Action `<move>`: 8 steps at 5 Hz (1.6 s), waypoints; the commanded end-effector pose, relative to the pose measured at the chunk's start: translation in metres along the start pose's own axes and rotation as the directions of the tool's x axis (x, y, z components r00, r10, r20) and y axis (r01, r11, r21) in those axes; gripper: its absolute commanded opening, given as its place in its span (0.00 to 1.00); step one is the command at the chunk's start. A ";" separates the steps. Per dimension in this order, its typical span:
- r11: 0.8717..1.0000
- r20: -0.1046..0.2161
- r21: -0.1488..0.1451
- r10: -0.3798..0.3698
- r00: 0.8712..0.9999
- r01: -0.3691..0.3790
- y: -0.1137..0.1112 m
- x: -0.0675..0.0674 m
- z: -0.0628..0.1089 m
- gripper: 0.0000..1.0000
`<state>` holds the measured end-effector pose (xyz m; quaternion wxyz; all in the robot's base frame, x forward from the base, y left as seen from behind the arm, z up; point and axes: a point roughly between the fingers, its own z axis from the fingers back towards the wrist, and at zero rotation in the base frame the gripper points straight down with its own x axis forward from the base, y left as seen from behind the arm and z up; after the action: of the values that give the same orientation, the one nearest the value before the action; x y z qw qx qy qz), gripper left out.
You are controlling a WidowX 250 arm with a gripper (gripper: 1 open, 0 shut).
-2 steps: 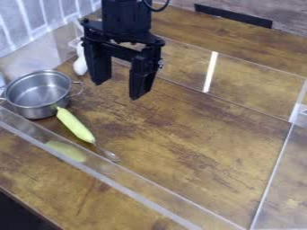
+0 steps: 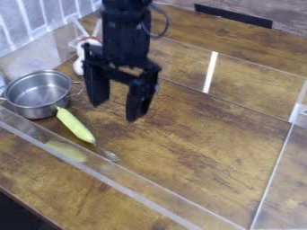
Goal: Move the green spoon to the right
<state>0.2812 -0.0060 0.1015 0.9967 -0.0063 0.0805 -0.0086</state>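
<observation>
Dark, scratched wooden tabletop (image 2: 204,135) fills the view, with a clear acrylic barrier (image 2: 144,199) running along its near edge and up the right side; glare streaks show on the panel. At the upper left stands a white tiled wall (image 2: 30,20). A black robot arm comes down from the top centre, its gripper (image 2: 115,106) pointing straight down over the wood. Both black fingers (image 2: 139,97) stand wide apart with nothing between them; they hold no object. Left of the gripper sits a small steel pot (image 2: 36,90), empty as far as can be seen, its handle toward the right. Just in front of the pot, touching or nearly touching its rim, lies the green spoon (image 2: 74,125), yellow-green, angled from upper left to lower right. It is down-left of the gripper and apart from it. A small white object (image 2: 79,65) shows behind the arm, too hidden to identify.
</observation>
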 end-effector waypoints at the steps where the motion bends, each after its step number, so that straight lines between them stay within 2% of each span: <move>1: 0.993 0.050 -0.017 0.120 0.992 -0.119 0.032 0.002 0.004 1.00; 2: 0.952 0.070 -0.044 0.304 0.950 -0.302 0.064 0.000 0.009 1.00; 3: 0.847 0.078 -0.089 0.530 0.844 -0.523 0.094 0.002 0.013 1.00; 4: 0.689 0.055 -0.166 0.720 0.691 -0.705 0.088 0.014 0.006 1.00; 5: 0.507 0.009 -0.222 0.855 0.518 -0.833 0.078 0.025 0.000 1.00; 6: 0.408 -0.028 -0.246 0.904 0.427 -0.879 0.075 0.036 0.003 1.00; 7: 0.341 -0.046 -0.252 0.931 0.363 -0.906 0.075 0.043 0.001 1.00; 8: 0.307 -0.057 -0.256 0.942 0.331 -0.917 0.074 0.045 -0.004 1.00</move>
<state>0.3218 0.0709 0.0792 0.8070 -0.0755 0.0339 0.5848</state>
